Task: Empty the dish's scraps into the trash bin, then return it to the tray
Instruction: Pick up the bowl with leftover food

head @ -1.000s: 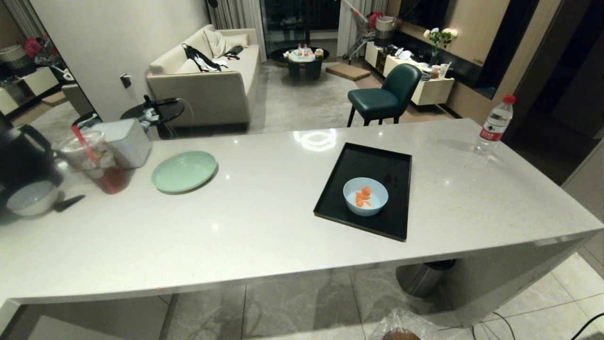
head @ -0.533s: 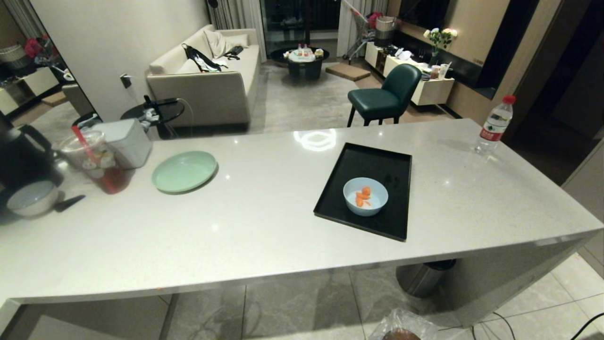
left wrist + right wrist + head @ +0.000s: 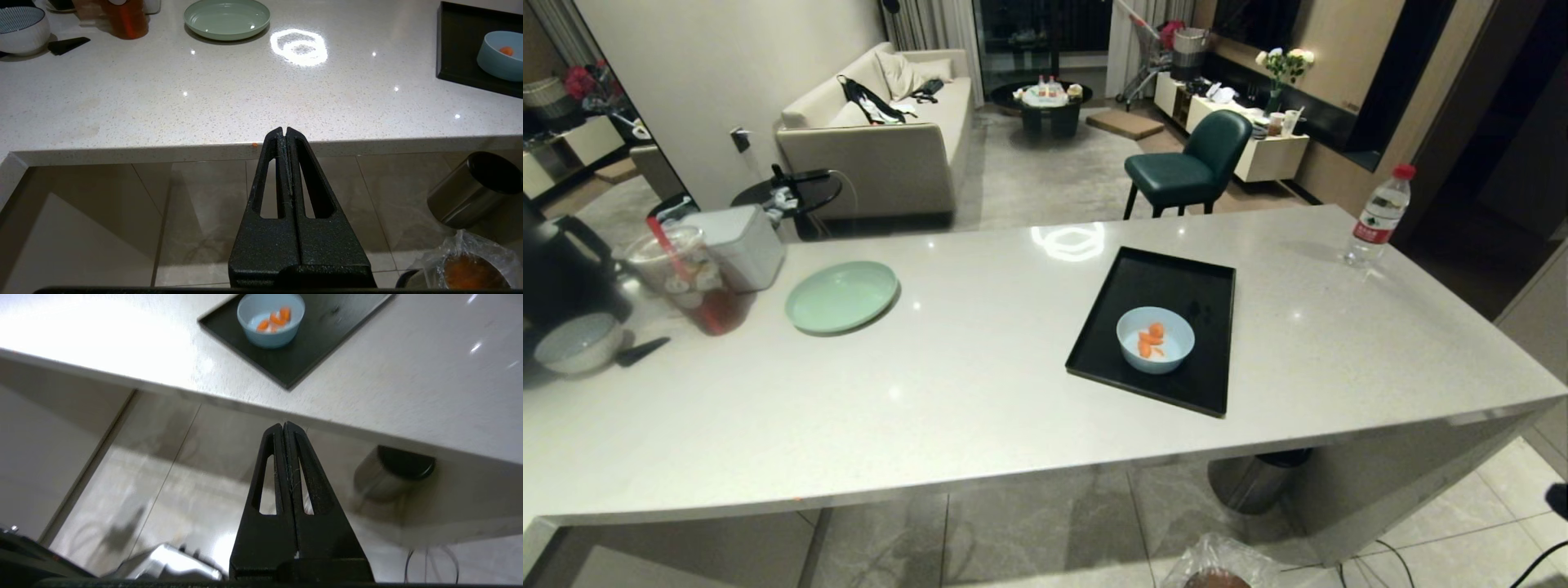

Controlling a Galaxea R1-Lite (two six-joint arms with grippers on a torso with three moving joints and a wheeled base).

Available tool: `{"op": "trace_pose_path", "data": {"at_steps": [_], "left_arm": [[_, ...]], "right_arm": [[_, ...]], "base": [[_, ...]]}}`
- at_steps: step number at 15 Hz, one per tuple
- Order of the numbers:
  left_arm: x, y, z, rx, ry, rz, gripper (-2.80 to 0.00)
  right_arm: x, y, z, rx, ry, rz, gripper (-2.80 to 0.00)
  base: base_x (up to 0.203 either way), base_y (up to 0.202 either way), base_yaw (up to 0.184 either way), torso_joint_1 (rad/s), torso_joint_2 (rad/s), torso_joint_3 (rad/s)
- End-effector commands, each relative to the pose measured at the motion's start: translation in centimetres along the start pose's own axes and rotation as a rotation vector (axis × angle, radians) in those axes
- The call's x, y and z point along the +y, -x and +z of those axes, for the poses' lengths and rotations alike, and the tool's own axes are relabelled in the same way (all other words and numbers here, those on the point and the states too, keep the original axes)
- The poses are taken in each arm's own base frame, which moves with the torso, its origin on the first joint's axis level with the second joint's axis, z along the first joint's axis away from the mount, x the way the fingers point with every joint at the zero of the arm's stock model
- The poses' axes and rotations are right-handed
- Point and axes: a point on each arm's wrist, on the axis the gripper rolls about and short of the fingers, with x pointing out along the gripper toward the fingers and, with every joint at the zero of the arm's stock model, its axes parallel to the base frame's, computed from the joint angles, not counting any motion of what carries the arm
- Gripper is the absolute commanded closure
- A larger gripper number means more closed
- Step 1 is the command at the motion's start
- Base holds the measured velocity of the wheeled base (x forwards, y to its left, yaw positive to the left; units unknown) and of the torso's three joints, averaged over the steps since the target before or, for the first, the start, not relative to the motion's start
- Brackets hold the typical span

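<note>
Waiting, left gripper [image 3: 284, 134]: pressed shut on nothing, parked above the table [image 3: 980, 408] edge, idle
Tray [image 3: 1168, 286]: flat on the table, keeping the dish in easy reach
Dish [image 3: 1156, 340]: upright on the tray's near half, so the scraps [image 3: 1150, 339] stay inside
Trash bin [image 3: 1217, 572]: on the floor below the tray, bag open to catch them
Right gripper [image 3: 284, 430]: clenched empty above the table edge, aimed towards the dish

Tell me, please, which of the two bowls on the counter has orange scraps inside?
The small pale blue bowl on the black tray holds orange scraps; the white-grey bowl at the counter's far left shows none.
</note>
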Motion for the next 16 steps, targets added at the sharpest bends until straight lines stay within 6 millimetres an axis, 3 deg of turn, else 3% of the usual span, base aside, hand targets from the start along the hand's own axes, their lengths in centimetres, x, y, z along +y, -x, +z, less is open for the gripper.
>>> {"op": "trace_pose_path", "data": {"at_steps": [1,3,6,11,16], "left_arm": [[0.0,0.0,0.0,-0.001,0.0,0.0,0.0],[0.0,0.0,0.0,0.0,0.0,0.001,0.0],[0.0,0.0,0.0,-0.001,0.0,0.001,0.0],[0.0,0.0,0.0,-0.001,0.0,0.0,0.0],[0.0,0.0,0.0,-0.001,0.0,0.002,0.0]], "right_arm": [[-2.1,-6.1,1.4,0.213,-0.063,0.066,0.0],[-2.2,-9.6,2.8,0.275,-0.046,0.108,0.0],[0.0,-14.8,5.7,0.316,-0.096,0.114,0.0],[1.9,-24.0,6.7,0.399,-0.209,-0.035,0.0],[2.1,-29.0,10.3,0.448,-0.405,-0.152,0.0]], "base": [[0.0,0.0,0.0,0.0,0.0,0.0],[0.0,0.0,0.0,0.0,0.0,0.0],[0.0,0.0,0.0,0.0,0.0,0.0],[0.0,0.0,0.0,0.0,0.0,0.0],[0.0,0.0,0.0,0.0,0.0,0.0]]}}
